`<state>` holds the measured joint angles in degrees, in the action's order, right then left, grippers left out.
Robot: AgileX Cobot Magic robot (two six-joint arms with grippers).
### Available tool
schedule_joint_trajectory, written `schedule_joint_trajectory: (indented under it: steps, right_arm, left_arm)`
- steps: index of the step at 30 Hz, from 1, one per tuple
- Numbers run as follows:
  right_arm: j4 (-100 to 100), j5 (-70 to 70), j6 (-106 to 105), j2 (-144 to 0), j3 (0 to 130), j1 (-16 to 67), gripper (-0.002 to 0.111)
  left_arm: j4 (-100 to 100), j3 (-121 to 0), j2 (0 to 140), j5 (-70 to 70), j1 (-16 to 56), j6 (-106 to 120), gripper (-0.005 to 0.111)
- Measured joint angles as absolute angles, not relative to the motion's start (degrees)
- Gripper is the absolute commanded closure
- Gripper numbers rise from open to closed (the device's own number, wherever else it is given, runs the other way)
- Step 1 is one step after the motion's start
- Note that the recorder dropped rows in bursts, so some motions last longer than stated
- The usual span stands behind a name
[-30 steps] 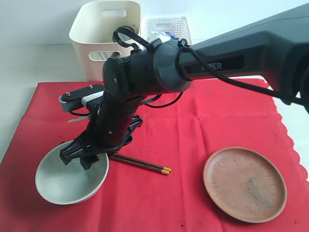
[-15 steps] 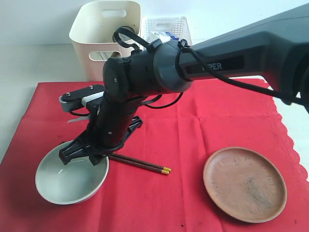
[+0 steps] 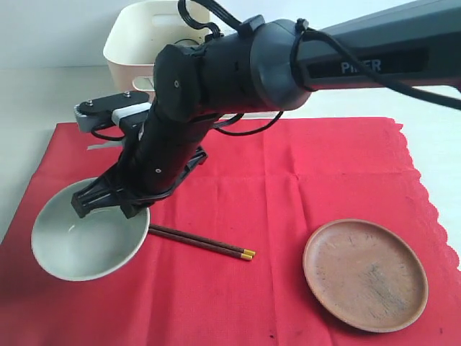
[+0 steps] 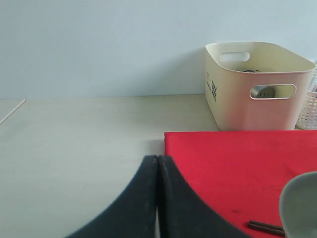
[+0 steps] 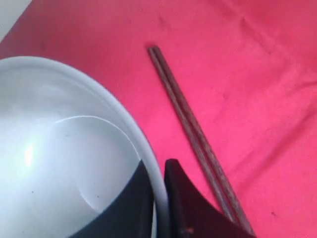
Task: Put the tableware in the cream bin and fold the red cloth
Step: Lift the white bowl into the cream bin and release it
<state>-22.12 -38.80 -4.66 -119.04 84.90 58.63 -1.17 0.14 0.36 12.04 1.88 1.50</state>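
Observation:
My right gripper (image 3: 108, 205) (image 5: 157, 171) is shut on the rim of the pale green-white bowl (image 3: 83, 234) (image 5: 64, 163), one finger inside and one outside. The bowl hangs tilted, lifted off the red cloth (image 3: 288, 187) at the front left. Brown chopsticks (image 3: 205, 243) (image 5: 193, 129) with yellow tips lie on the cloth just right of the bowl. The round wooden plate (image 3: 365, 274) rests at the front right. The cream bin (image 3: 133, 54) (image 4: 257, 84) stands behind the cloth, half hidden by the arm. My left gripper (image 4: 158, 161) is shut and empty, over the table beside the cloth's left edge.
A white lattice basket (image 4: 311, 101) sits just right of the cream bin. Bare pale table (image 4: 74, 148) stretches left of the cloth. The right arm's dark bulk (image 3: 238, 72) spans from the upper right across the cloth's middle.
The right gripper's fingers closed on the bowl's rim, then lifted the bowl up and to the left, tilting it. The arm rose with it. The left gripper stayed shut.

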Motion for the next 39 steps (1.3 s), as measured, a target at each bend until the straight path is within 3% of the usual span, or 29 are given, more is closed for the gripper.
schedule_joint_trajectory:
  steps: [4,9,18,29,33,39]
  right_arm:
    - [-15.92,-31.26,-4.66,-118.93,84.90,58.27,0.108]
    - [-12.08,-21.70,-4.66,-118.93,85.60,51.89,0.108]
    - [-13.98,-12.73,-4.66,-120.60,100.86,45.43,0.108]
    - [-14.24,-6.26,1.31,-136.32,115.40,40.64,0.108]
    - [-14.24,-6.26,1.91,-140.69,117.75,40.18,0.096]
    - [-14.37,-6.15,2.04,-141.98,119.15,40.18,0.062]
  left_arm:
    - [-1.17,0.14,0.36,12.04,1.88,1.50,0.107]
    - [-1.17,0.14,0.36,12.04,1.88,1.50,0.107]
    - [-1.17,0.14,0.36,12.04,1.88,1.50,0.107]
    - [-1.17,0.14,0.36,12.04,1.88,1.50,0.107]
    - [-1.17,0.14,0.36,12.04,1.88,1.50,0.107]
    - [-1.17,0.14,0.36,12.15,1.88,1.50,0.107]
